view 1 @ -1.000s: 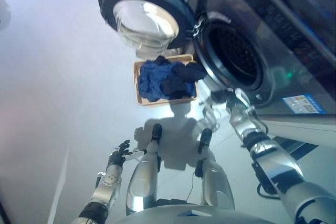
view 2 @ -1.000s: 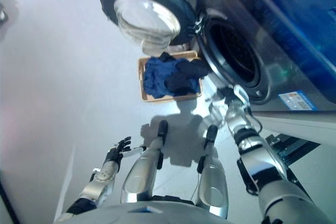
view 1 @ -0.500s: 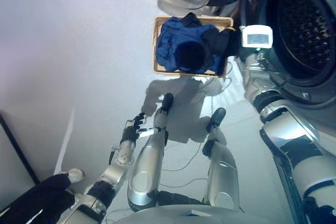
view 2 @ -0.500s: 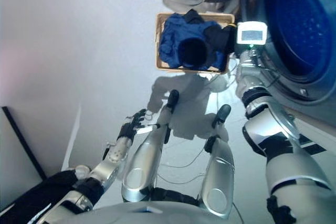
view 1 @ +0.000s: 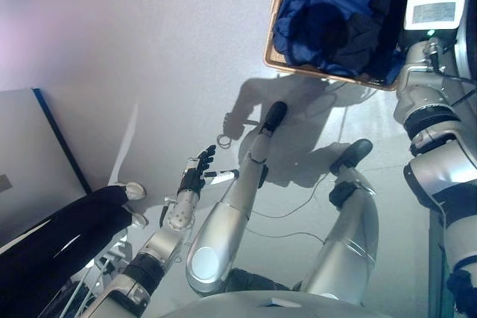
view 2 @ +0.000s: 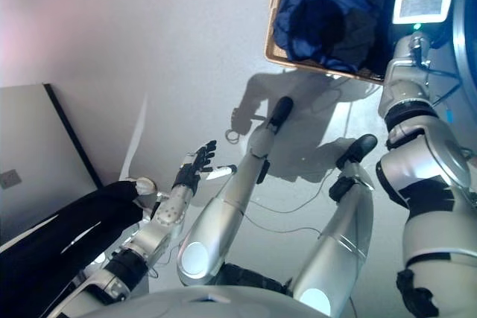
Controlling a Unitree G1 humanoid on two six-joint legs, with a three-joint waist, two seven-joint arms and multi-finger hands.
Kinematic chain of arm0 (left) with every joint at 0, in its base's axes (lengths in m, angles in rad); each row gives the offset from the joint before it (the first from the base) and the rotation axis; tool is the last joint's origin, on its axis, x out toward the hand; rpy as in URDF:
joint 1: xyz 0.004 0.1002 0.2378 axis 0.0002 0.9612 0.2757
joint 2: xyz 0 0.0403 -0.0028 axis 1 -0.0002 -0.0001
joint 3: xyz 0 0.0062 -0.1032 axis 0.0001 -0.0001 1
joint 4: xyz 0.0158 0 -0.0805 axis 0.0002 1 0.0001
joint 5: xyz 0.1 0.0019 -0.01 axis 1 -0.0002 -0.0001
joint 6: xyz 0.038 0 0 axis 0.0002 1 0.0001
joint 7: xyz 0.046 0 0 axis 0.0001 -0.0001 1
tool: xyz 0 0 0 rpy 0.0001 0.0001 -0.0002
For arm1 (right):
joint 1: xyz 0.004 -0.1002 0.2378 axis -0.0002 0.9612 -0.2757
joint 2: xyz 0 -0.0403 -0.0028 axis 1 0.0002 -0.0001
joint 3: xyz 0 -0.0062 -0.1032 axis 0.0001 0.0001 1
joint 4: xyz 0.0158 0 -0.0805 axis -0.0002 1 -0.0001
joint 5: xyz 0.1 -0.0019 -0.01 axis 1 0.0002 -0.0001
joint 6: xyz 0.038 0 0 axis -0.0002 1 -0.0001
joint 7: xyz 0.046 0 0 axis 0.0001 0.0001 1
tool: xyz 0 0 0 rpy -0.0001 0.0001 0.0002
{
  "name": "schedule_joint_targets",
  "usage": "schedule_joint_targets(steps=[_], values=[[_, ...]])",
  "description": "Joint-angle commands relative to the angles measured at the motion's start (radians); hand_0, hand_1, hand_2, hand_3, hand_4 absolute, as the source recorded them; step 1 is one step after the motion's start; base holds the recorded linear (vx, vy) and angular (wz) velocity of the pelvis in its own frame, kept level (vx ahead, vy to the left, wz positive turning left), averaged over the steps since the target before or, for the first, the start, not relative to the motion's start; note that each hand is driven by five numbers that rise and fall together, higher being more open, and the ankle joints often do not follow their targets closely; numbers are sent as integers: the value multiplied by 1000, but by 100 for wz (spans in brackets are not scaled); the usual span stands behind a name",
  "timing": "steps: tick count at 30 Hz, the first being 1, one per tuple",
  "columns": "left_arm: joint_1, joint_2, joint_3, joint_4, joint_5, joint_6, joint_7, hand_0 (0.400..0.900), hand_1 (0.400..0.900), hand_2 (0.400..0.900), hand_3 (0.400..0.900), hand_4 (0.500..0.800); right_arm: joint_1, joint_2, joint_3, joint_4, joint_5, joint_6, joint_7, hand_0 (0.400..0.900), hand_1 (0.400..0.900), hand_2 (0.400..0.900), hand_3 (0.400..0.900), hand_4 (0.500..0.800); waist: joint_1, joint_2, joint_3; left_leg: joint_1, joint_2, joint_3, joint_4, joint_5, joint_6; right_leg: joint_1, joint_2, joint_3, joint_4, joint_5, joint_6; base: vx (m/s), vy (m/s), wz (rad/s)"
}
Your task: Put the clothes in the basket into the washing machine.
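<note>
Now left hand [view 1: 195, 181] hangs with straight fingers, basket [view 1: 277, 56] full of clothes [view 1: 332, 16]

Glossy silver-grey shells along left arm [view 1: 153, 247] and right arm [view 1: 436, 161], broken by black bands and ribbed dark collars at the joints. Left hand [view 1: 195, 176] dark, with slender black fingers, one white-covered tip, pale metal wrist block.

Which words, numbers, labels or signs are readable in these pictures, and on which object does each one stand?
None can be read.
The clothes, blue and dark, show no label or print.
The wicker basket bears no writing.
The left hand hangs open over the bare floor, which has no markings.
The right hand is hidden, so nothing can be read there either.
</note>
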Motion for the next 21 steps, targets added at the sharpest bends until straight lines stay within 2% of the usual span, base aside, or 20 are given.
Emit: schedule_joint_targets(steps=[1,6,11,16,21], values=[[47,37,-40,-42,-11,-25,36,900,900,900,900,800,-97,-162,65,-38,40,49,-97,900,900,900,900,800,5,130,-21,-26,-20,44,110,-160,35,-4,11,32,41,-9,41,8,21,17],[47,33,-48,-70,-8,-34,31,900,900,900,900,800,-91,-200,66,-27,42,50,-80,900,900,900,900,800,11,167,-21,-63,-44,40,113,-149,41,-47,-20,48,83,-22,45,10,31,19],[62,33,-40,-116,-9,-48,34,900,900,900,900,800,-73,-238,80,1,5,60,-58,900,900,900,900,800,8,186,-21,-89,-60,42,105,-135,41,-81,-26,62,95,-25,43,1,27,8],[74,39,-35,-135,-2,-58,31,900,900,900,900,800,-74,-300,89,11,6,52,-33,900,900,900,900,800,1,193,-21,-117,-64,43,99,-127,39,-117,-32,80,109,-31,42,-7,9,5],[83,28,-23,-144,-16,-59,37,900,900,900,900,800,-54,-308,42,-4,79,14,17,900,900,900,900,800,-13,182,-21,-137,-65,47,106,-127,38,-140,-26,98,109,-31,38,0,2,-4]])
